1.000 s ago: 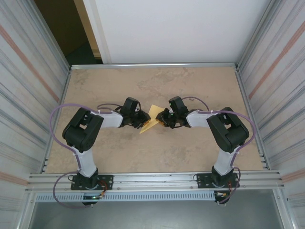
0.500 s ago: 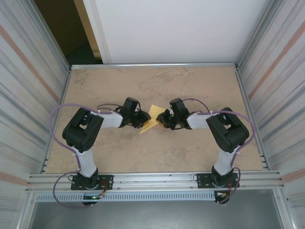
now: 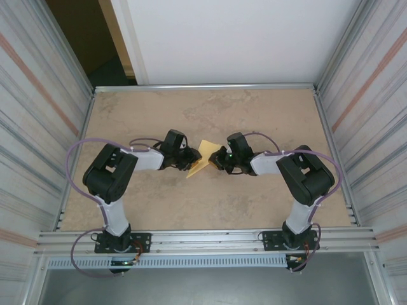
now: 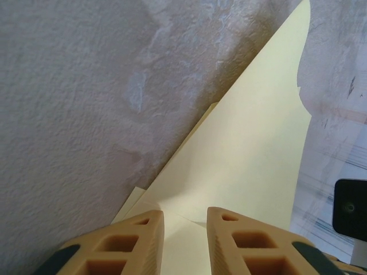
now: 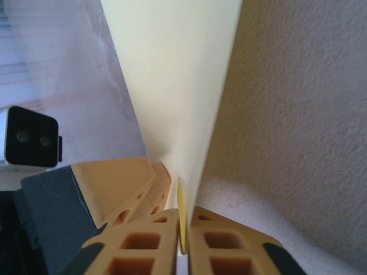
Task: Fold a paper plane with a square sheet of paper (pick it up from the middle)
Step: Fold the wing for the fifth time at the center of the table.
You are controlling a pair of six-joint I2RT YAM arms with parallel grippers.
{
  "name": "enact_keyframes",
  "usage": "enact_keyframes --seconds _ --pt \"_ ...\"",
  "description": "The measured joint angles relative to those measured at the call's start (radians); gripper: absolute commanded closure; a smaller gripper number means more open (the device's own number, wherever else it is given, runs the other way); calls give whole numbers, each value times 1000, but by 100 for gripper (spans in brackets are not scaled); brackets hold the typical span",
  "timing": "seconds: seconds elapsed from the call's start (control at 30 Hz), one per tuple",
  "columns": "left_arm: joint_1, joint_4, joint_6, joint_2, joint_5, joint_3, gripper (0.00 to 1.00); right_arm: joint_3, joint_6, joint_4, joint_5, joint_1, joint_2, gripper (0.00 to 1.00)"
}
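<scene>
Paper (image 3: 202, 154) edge clamped in right pincer (image 5: 184, 223); wide table (image 3: 261, 117) beyond.

You look down on a mottled beige surface (image 3: 210, 105), with ribbed metal walls (image 3: 38, 95) either side of it and a white panel (image 3: 229, 38) behind it.

A robotics lab cell: aluminium-framed panel walls (image 3: 32, 114) box in a beige table (image 3: 210, 210).
</scene>
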Motion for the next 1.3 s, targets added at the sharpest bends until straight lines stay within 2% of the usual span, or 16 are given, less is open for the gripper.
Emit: enact_keyframes --seconds 0.27,0.47,0.6,0.8,1.0,1.3 --pt "2 -68 82 -73 -5 0 60 0 6 -35 32 -3 -13 97" --pt "-8 -87 283 -167 -24 0 47 0 2 -63 45 -35 -55 98" --pt "-55 -101 463 -215 -71 0 43 0 2 -79 42 -70 -72 98" --pt "-162 -106 771 -225 -172 2 41 0 8 -114 12 -120 -78 98" --pt "-217 -67 1032 -174 -241 19 41 10 15 -185 -23 -161 -98 97" --pt "-243 11 1289 -66 -257 37 46 32 48 -229 -81 -190 -119 96"
